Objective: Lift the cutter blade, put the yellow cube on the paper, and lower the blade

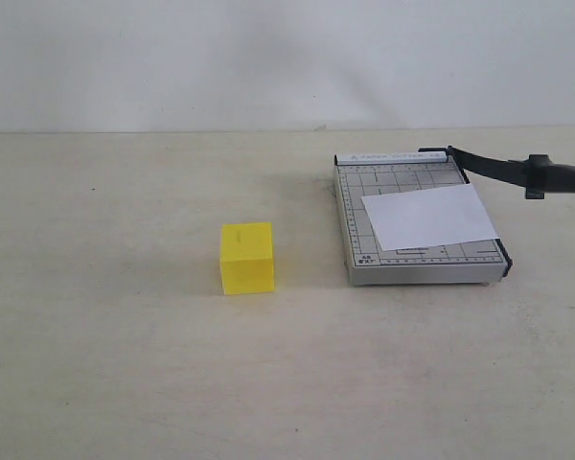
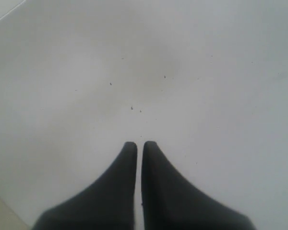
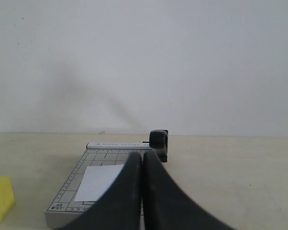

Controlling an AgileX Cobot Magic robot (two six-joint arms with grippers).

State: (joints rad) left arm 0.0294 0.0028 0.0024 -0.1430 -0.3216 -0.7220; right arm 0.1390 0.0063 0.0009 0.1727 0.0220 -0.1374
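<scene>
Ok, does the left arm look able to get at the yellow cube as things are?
Probably yes: the yellow cube stands alone on the table, apart from the cutter base, though the left gripper is shut.

Bright yellow cube (image 1: 246, 257), white paper (image 1: 429, 217), black blade (image 1: 498, 168) (grey gridded base (image 1: 353, 230)).

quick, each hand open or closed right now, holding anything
left hand: closed, holding nothing
right hand: closed, holding nothing
</scene>
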